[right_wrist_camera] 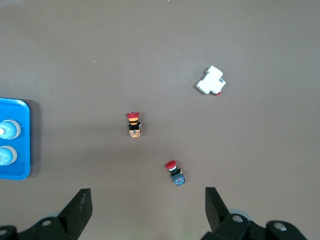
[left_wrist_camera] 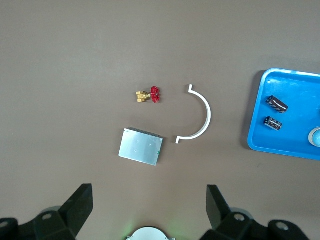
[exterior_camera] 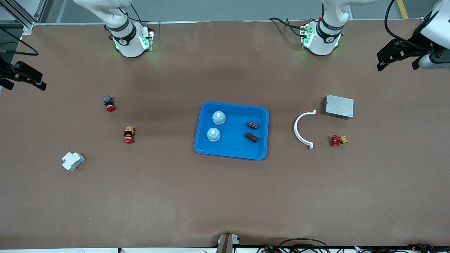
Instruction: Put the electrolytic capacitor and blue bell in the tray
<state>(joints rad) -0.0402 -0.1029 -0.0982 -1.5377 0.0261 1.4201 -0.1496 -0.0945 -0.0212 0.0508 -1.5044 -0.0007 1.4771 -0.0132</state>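
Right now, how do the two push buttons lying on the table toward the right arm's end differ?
The black-bodied push button has a plain red cap and lies farther from the front camera. The orange-bodied push button shows a yellow band beside its red cap and lies closer to the blue tray. Both lie tipped on their sides, outside the tray.

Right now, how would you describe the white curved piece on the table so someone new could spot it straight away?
Start at the blue tray in the middle of the table and look toward the left arm's end. Just past its rim lies the white half-ring clamp, flat on the brown surface, with the grey metal box and the red-handled brass valve beside it. It is the only open arc, thin and C-shaped with small tabs at both ends.
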